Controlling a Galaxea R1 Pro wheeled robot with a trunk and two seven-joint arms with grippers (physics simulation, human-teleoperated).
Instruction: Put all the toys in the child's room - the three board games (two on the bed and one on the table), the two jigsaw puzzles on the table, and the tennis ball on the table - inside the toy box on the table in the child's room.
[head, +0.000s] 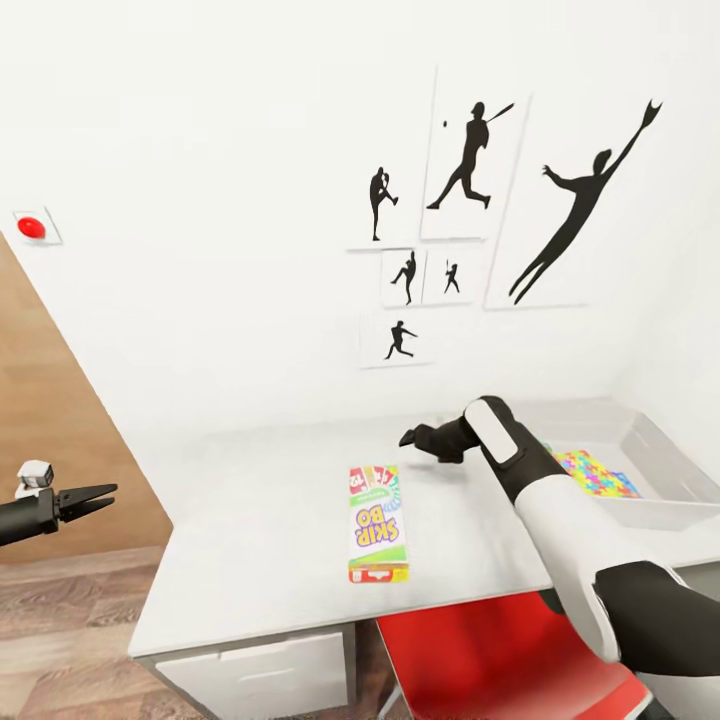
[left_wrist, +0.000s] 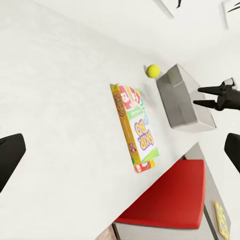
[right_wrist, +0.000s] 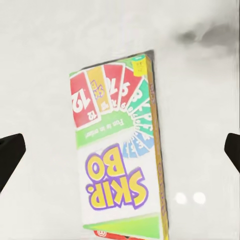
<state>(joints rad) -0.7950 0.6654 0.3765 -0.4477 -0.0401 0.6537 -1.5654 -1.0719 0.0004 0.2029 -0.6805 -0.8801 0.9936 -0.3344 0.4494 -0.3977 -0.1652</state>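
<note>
Right gripper (head: 408, 438): held above the table (head: 250, 540), just beyond the far end of the Skip-Bo box (head: 377, 522); jaws spread and empty, as seen from the left wrist.
Skip-Bo box: lying flat, face up, apart from the toy box (head: 665, 465).
Toy box: a jigsaw puzzle (head: 597, 473) is seen inside; the tennis ball (left_wrist: 153, 70) rests just beside it.
Left gripper (head: 85, 499): parted, empty, off the table edge.
Step in hand: the flat box is best gripped across its narrow width, since little edge is offered.
</note>
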